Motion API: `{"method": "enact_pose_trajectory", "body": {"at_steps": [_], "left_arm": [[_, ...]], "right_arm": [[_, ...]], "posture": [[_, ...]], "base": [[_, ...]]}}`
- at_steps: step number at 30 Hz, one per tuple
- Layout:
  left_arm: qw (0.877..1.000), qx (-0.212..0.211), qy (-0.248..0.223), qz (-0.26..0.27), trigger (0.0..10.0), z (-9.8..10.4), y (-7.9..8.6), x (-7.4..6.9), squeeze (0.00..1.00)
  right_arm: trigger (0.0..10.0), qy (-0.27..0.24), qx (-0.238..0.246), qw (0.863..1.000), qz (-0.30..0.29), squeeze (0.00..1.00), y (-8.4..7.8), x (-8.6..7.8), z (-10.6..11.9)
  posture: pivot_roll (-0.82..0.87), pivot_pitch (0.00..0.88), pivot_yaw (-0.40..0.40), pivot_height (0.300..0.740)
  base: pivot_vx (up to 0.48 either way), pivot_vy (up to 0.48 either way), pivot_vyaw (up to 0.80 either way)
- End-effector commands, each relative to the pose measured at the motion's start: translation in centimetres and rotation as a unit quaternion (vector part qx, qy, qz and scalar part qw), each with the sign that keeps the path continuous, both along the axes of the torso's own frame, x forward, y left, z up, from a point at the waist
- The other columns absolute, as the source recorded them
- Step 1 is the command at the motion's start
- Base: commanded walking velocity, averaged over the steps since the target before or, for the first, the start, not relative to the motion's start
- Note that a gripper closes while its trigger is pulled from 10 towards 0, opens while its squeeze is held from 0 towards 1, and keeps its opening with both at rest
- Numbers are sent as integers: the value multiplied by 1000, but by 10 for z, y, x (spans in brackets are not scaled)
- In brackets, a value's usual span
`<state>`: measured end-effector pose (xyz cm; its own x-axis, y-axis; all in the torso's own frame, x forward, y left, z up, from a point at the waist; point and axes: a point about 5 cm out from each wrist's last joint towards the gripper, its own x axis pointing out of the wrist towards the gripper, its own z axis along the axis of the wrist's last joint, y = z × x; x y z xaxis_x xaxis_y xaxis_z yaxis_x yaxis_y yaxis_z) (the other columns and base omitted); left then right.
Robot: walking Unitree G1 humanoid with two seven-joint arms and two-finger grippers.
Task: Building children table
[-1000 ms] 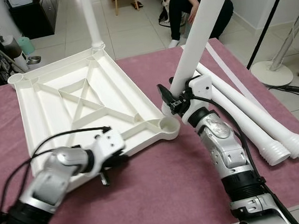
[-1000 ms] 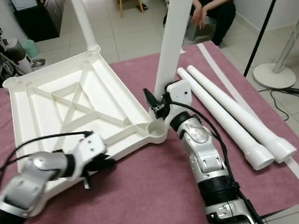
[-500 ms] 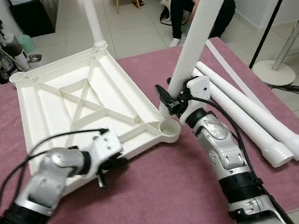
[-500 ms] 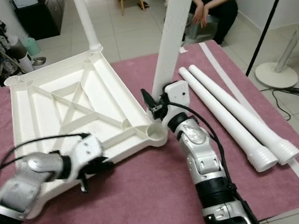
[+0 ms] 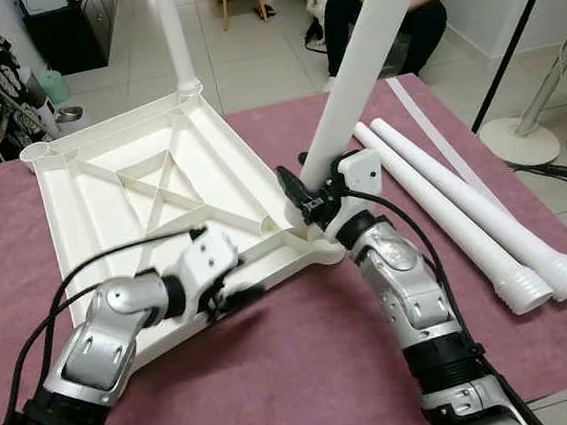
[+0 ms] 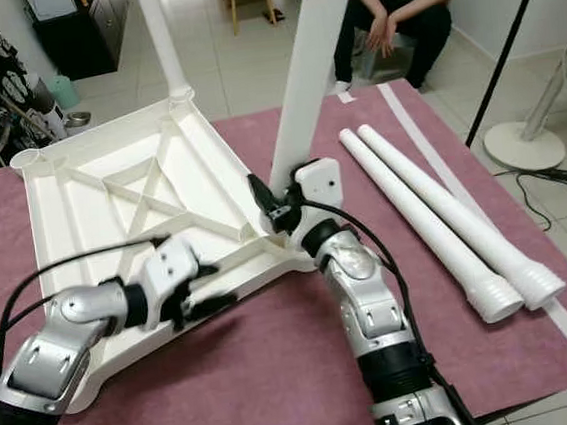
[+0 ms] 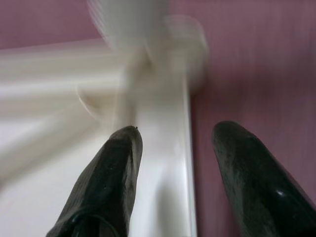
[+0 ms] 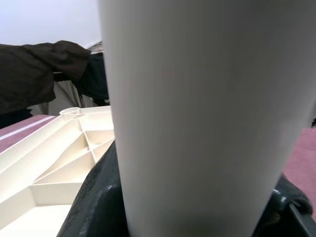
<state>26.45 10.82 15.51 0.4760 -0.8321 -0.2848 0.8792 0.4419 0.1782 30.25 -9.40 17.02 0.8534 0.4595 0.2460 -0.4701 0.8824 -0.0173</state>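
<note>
The white table top (image 5: 112, 204) lies upside down on the mauve cloth, with one white leg (image 5: 175, 42) standing in its far corner socket. My right gripper (image 5: 303, 206) is shut on a second white leg (image 5: 359, 59), which leans up and to the right. The leg's lower end is at the near right corner socket (image 6: 289, 244). In the right wrist view that leg (image 8: 202, 113) sits between the dark fingers. My left gripper (image 5: 234, 300) is at the table top's near rim (image 7: 168, 168), open, one finger on each side of it.
Two loose white legs (image 5: 465, 215) lie side by side on the cloth to the right. A person (image 6: 400, 10) sits beyond the table. A fan stand base (image 5: 517, 135) and cable are on the floor at right. Dark furniture stands far left.
The right gripper has carried the leg's lower end left to the corner socket. The left gripper has moved up and right onto the near rim, fingers now pointing along it.
</note>
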Motion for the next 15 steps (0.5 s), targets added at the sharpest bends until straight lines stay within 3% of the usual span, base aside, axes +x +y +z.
{"method": "enact_pose_trajectory", "body": {"at_steps": [1, 2, 4, 5, 13, 15], "left_arm": [[998, -14, -15, 56, 10000, 8, 9, 6, 0], [997, -34, -18, 73, 10000, 13, 9, 9, 0], [997, -34, -18, 73, 10000, 13, 9, 9, 0], [987, -57, -31, 144, 10000, 16, 8, 18, 0], [974, -110, -18, 199, 10000, 6, -2, 17, 0], [963, -133, -26, 231, 10000, 8, -4, 21, 0]], "right_arm": [[10000, -1, 4, 1000, 9, 0, 4, -2, 0], [10000, 1, 4, 1000, 8, 0, 3, -3, -1], [10000, 1, 4, 1000, 8, 0, 3, -3, -1], [10000, 4, 7, 1000, 2, 0, 2, -4, -3], [10000, 19, 16, 999, -26, 0, -5, -1, -10], [10000, 24, 15, 999, -37, 0, -8, 2, -11]], "posture": [[5, 0, 107, 740], [5, 0, 107, 740], [5, 0, 107, 740], [-4, 0, 110, 740], [-30, 0, 94, 740], [-35, 0, 80, 740]], "base": [[0, 0, 0], [0, 0, 0], [0, 0, 0], [0, 0, 0], [0, 0, 0], [0, 0, 0]]}}
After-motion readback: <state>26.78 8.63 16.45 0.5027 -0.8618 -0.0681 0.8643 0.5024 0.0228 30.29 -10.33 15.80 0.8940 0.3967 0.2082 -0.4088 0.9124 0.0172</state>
